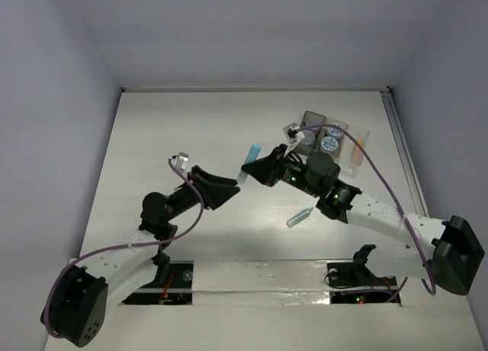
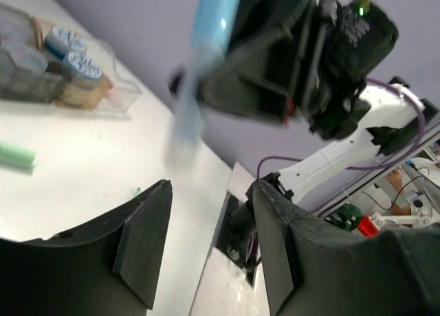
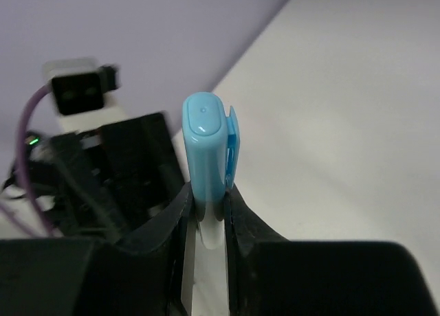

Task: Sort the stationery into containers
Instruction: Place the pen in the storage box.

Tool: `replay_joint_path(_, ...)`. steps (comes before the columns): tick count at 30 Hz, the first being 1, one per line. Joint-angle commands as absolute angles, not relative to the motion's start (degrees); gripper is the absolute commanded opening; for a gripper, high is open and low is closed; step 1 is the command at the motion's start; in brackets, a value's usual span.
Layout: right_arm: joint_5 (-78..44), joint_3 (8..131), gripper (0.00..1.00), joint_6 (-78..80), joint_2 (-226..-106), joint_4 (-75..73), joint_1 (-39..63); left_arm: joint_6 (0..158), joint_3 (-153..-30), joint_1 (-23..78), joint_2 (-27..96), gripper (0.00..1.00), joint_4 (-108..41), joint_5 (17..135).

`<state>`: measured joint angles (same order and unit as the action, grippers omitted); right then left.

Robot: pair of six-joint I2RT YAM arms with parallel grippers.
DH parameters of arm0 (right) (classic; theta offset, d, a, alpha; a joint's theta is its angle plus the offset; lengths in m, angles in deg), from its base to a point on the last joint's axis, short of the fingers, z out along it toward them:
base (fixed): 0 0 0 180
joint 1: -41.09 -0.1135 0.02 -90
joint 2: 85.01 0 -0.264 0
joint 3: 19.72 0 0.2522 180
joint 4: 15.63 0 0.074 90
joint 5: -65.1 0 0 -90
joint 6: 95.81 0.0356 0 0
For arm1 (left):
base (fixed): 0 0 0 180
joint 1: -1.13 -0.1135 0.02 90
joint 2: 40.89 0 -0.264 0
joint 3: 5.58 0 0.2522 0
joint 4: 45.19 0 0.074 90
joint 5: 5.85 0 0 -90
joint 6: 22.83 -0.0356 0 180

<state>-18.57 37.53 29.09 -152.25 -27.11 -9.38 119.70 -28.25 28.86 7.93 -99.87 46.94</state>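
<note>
My right gripper (image 1: 258,168) is shut on a light blue stick (image 1: 250,159) and holds it above the table; the right wrist view shows the stick (image 3: 205,141) upright between the closed jaws (image 3: 206,206). My left gripper (image 1: 226,186) is open and empty, just left of the stick. In the left wrist view the stick (image 2: 206,48) hangs blurred above my open gripper (image 2: 206,216). A mint green stick (image 1: 300,217) lies on the table. The row of trays (image 1: 314,119) at the back right holds jars (image 1: 330,143) and an orange stick (image 1: 351,147).
The right arm's purple cable (image 1: 381,183) arcs over the trays. The table's right rail (image 1: 398,137) runs close beside the trays. The mint stick (image 2: 15,154) and trays (image 2: 120,96) also show in the left wrist view.
</note>
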Motion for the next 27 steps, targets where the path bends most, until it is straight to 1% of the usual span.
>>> replay_joint_path(1, -23.05, 39.57, 0.00, 27.16, -148.74, -20.96, -0.59, 114.02, -27.96, 29.78, 5.34, 0.47, -94.65, 47.67)
replay_joint_path(2, -23.23, 39.74, 0.00, 26.98, -148.03, -18.86, 1.43, 113.32, -27.87, 30.31, 4.82, 0.47, -93.84, 48.20)
replay_joint_path(3, -23.84, 39.92, 0.00, 26.80, -146.55, -14.49, 6.07, 111.92, -27.43, 30.31, 4.64, 0.47, -92.87, 48.90)
replay_joint_path(4, -23.93, 39.92, 0.00, 26.28, -145.84, -12.70, 8.64, 111.29, -27.25, 30.92, 4.64, 0.47, -91.73, 49.95)
replay_joint_path(5, -23.84, 40.18, 0.00, 26.10, -145.39, -10.60, 11.27, 110.77, -27.08, 31.80, 4.64, 0.47, -91.29, 50.57)
replay_joint_path(6, -23.67, 40.53, 0.00, 25.84, -145.22, -6.22, 16.78, 109.54, -26.82, 32.33, 5.07, 0.47, -90.33, 51.71)
replay_joint_path(8, -24.10, 41.59, 0.00, 24.26, -145.47, -2.42, 22.17, 108.13, -26.90, 34.34, 5.69, 0.45, -89.44, 52.77)
replay_joint_path(9, -24.19, 42.29, 0.00, 23.82, -146.26, 2.47, 24.89, 107.43, -27.16, 35.14, 6.65, 0.45, -89.00, 53.38)
replay_joint_path(11, -24.46, 44.04, 0.00, 21.46, -149.50, 5.50, 31.82, 104.89, -27.78, 38.55, 8.23, 0.44, -86.98, 55.67)
replay_joint_path(12, -24.55, 44.75, 0.00, 20.66, -150.83, 8.21, 33.69, 103.92, -28.21, 39.88, 8.85, 0.43, -86.19, 56.63)
replay_joint_path(14, -28.49, 46.07, 0.00, 17.93, -155.12, 10.16, 37.29, 100.41, -30.32, 42.87, 10.08, 0.40, -81.90, 60.49)
replay_joint_path(17, -32.89, 48.70, 0.00, 15.56, -159.00, 11.92, 39.85, 97.58, -33.22, 47.97, 13.15, 0.37, -77.23, 64.54)
replay_joint_path(22, -35.00, 54.93, 0.00, 13.27, -168.14, 13.51, 44.95, 95.12, -37.53, 54.03, 21.59, 0.36, -74.24, 67.62)
replay_joint_path(27, -35.10, 59.34, 0.00, 12.12, -174.12, 15.25, 45.49, 93.89, -42.01, 59.92, 31.16, 0.36, -72.91, 71.14)
